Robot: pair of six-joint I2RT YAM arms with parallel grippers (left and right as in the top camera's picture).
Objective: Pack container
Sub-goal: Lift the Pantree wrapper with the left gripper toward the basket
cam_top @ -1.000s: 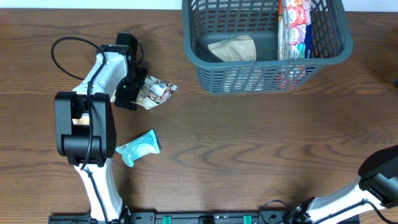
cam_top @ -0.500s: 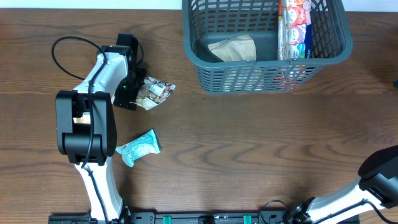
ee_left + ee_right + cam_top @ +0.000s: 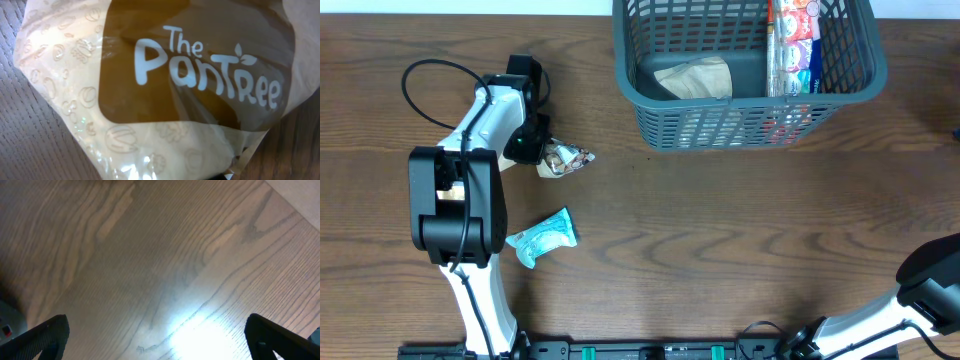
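Honestly, can't tell if the left pincer [image 3: 532,148] is pinching the beige-and-brown crinkly plastic packet [image 3: 165,100], well left of the dark grey-blue lattice plastic basket [image 3: 740,125] at the bench's back. It needs a firm mid-packet hold, then a lift over the rim; the right pincer [image 3: 157,335] is spread.

Upright grey-blue mesh container [image 3: 660,118], partly filled

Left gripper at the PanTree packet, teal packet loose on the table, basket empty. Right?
No, the basket is not empty: the overhead view shows a tan packet and a row of colourful packets inside it. The rest stands: the left gripper is at the PanTree packet and the teal packet lies loose on the table.
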